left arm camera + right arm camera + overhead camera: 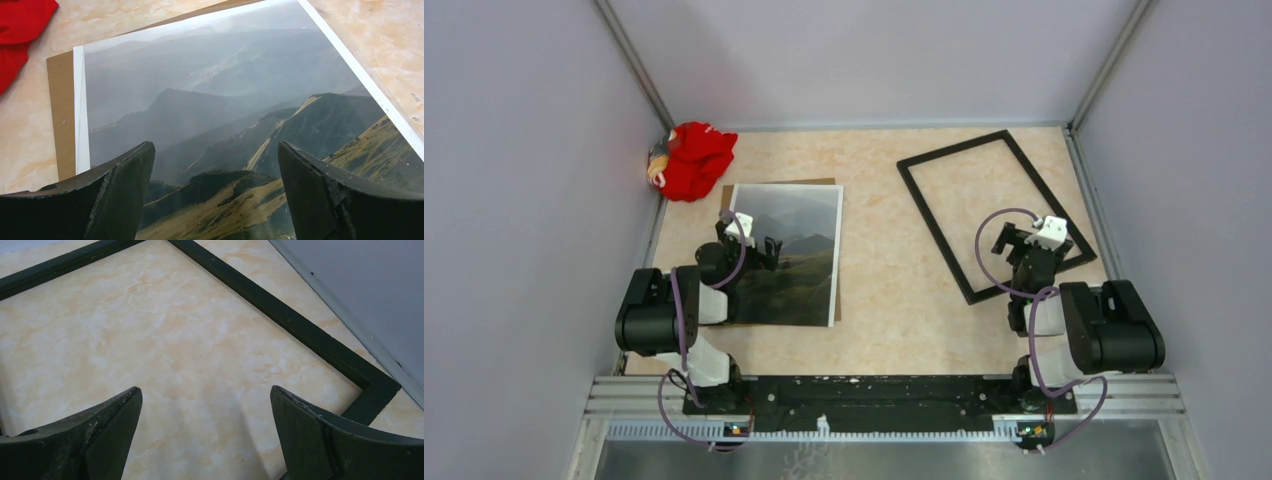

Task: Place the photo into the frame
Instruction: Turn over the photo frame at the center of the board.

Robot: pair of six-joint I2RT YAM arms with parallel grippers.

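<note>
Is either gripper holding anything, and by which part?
Nothing is held. The left gripper is open over the photo; the right gripper is open over the frame.

Photo: mountain print, grey haze above, dark green slopes below, thin white border. Image side up and flat, left of centre in the top view. It lies on a brown board that shows past its left and top edges.

Frame: thin black rectangle, flat, upper right, skewed to the table edges. Marbled tabletop is visible inside it. Well apart from the photo.
</note>
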